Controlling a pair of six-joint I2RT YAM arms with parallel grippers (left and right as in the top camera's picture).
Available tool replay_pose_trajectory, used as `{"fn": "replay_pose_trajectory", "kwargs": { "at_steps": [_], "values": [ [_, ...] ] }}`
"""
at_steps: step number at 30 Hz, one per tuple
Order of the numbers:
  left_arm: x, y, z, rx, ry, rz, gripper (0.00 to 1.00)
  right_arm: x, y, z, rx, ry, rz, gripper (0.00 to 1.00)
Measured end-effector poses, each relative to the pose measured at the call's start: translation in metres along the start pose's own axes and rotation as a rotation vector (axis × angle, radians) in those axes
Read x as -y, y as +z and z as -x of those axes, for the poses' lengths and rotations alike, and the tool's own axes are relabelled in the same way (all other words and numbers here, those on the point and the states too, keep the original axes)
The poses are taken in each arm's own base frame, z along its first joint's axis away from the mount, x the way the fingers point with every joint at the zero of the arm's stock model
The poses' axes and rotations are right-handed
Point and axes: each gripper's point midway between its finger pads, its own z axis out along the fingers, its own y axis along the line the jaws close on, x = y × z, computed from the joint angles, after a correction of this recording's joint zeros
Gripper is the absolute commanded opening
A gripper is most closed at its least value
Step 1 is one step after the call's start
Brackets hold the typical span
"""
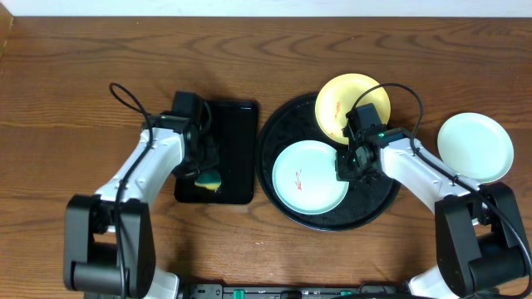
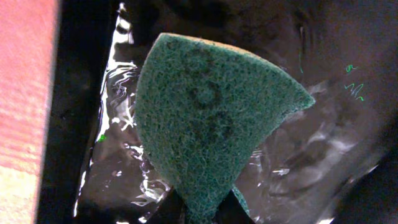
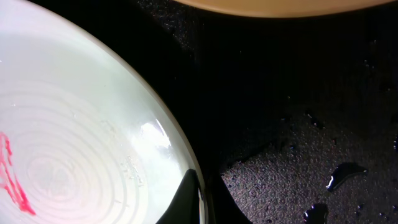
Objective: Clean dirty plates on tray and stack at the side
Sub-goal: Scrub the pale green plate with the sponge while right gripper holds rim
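Wooden table (image 1: 75,66) is carrying everything. Right gripper (image 1: 347,164) is nipping the right rim of the smeared plate (image 1: 310,176), jaws almost together, one finger inside the rim and one outside. That plate is lying in the round tray (image 1: 278,133) right of centre, with the yellow plate (image 1: 345,100) overlapping the tray's far rim. A third plate (image 1: 475,147) is sitting near the right edge. Left gripper (image 1: 204,170) is clamping the sponge (image 2: 211,118) over the rectangular tray (image 1: 237,141).
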Motion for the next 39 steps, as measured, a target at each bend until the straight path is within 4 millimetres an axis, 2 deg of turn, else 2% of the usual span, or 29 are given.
{"fn": "replay_pose_trajectory", "kwargs": {
  "at_steps": [3,6,9,13,16,18,21,26,33,36,39],
  "values": [
    [0.004,-0.006,0.005,0.027,0.008,-0.015,0.07,0.000,0.000,0.000,0.000,0.000,0.000,0.01],
    [0.008,-0.005,0.002,0.012,0.013,-0.037,0.07,0.000,0.000,0.000,0.000,0.000,0.000,0.01],
    [0.020,-0.010,-0.001,-0.008,0.028,-0.086,0.07,0.000,0.000,0.000,0.000,0.000,0.000,0.01],
    [0.056,-0.030,0.008,0.018,0.078,-0.194,0.07,0.000,0.000,0.000,0.000,-0.005,0.001,0.01],
    [0.090,-0.051,0.010,0.064,0.147,-0.273,0.07,0.000,0.000,0.000,0.000,-0.013,0.001,0.01],
    [0.112,-0.059,0.003,0.079,0.191,-0.313,0.07,0.000,0.000,0.000,0.000,-0.016,0.001,0.01],
    [0.142,-0.060,-0.017,0.065,0.245,-0.356,0.08,0.000,0.000,0.000,0.000,-0.019,0.001,0.01],
    [0.189,-0.045,-0.049,0.027,0.318,-0.406,0.08,0.000,0.000,0.000,0.000,-0.019,0.002,0.01],
    [0.230,0.008,-0.083,-0.096,0.304,-0.436,0.07,0.000,0.000,0.000,0.000,-0.019,0.002,0.01],
    [0.237,0.030,-0.099,-0.157,0.295,-0.434,0.07,0.000,0.000,0.000,0.000,-0.019,0.002,0.01],
    [0.235,0.049,-0.111,-0.214,0.282,-0.404,0.07,0.000,0.000,0.000,0.000,-0.019,0.002,0.01]
  ]
}}
